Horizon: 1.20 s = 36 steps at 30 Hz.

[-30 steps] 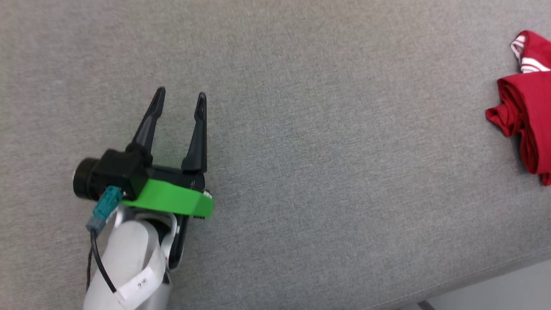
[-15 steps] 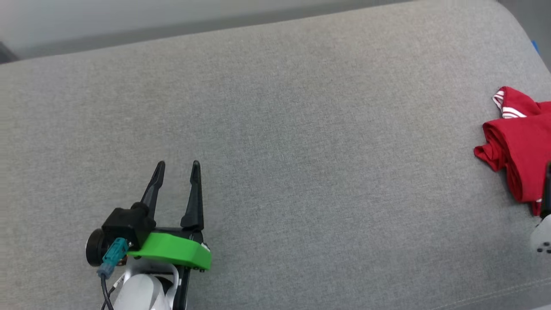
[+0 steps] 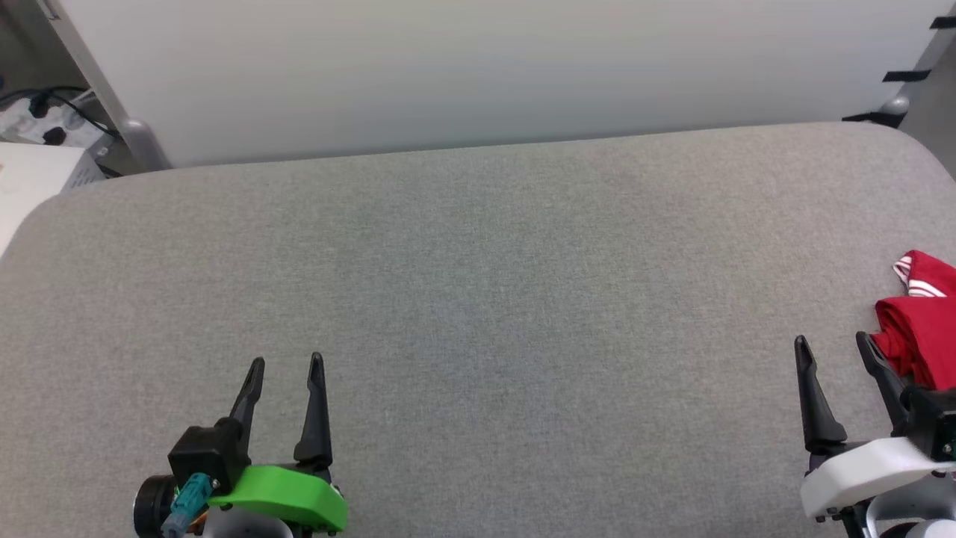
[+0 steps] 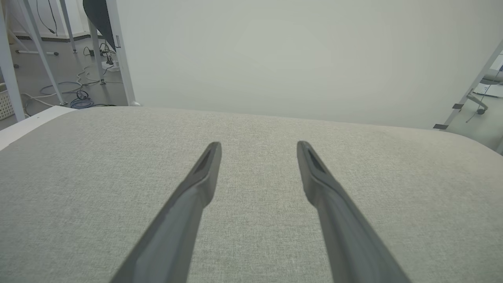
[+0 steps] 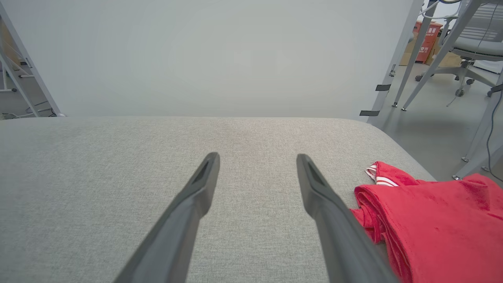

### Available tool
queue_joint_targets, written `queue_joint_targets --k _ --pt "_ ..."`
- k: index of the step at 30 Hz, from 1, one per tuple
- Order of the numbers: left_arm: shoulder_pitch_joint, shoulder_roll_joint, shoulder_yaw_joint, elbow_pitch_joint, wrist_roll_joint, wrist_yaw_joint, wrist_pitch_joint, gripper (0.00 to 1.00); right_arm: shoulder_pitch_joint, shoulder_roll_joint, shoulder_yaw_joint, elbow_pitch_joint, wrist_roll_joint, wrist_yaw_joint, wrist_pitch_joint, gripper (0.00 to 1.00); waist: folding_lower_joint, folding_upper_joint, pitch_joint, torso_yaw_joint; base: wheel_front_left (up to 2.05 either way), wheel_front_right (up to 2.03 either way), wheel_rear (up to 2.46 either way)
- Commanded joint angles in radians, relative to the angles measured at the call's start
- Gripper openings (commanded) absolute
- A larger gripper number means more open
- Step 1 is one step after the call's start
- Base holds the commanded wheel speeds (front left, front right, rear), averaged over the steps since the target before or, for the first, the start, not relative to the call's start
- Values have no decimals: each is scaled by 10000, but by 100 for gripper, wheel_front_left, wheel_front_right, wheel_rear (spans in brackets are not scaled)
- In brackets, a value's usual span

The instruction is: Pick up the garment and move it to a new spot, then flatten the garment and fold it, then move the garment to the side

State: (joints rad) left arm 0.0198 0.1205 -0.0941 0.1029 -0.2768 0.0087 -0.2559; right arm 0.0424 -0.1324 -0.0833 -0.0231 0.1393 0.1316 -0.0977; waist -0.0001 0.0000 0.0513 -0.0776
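Tough one to pin to a step; the left gripper (image 3: 287, 360) had its fingers spread with nothing between them, just bare grey cushion (image 3: 478, 299) ahead of it and off to its right; the right gripper (image 3: 833, 340) was spread and empty too. The garment (image 3: 922, 336) sat in a layered red bundle just off the outer side of that gripper's right finger, a scrap of striped trim poking out on the bundle's far end; close to the finger, but I couldn't tell if they touched.

That fits two readings: a bunched-up jersey waiting to be carried over, or one folded and parked at the side with the job about done. The layers looked more stacked than random, but I wouldn't bet on it; so the next move mostly called for settling which it was, and only the right gripper was anywhere near the cloth.

Poses were pretty much mirrored; the left arm sat close in, fingers pointing out across the cushion toward the white wall (image 3: 478, 67), well above the fabric as far as I could judge; the right one matched it, same heading, same height.
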Motion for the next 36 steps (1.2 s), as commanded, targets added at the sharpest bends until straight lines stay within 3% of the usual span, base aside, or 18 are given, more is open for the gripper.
queue_joint_targets --k 1,10,28,29,36 --pt "396 47 46 98 188 3 -57 100 439 117 165 -474 54 -9 236 100 1 0 -554 382 0 0 0" --pt "755 114 99 154 347 0 -58 100 858 303 589 -1323 66 -9 508 100 1 0 -745 439 0 0 0" --pt "470 118 -31 233 463 -78 -58 100 791 231 760 -1300 195 -9 506 100 1 0 -639 549 0 0 0" --pt "599 51 -9 200 414 -44 8 0 785 278 752 -1322 150 0 537 0 1 0 -639 549 0 0 0" --pt "574 23 30 158 490 -46 103 0 744 305 758 -1271 99 0 552 0 1 0 -633 558 0 0 0"
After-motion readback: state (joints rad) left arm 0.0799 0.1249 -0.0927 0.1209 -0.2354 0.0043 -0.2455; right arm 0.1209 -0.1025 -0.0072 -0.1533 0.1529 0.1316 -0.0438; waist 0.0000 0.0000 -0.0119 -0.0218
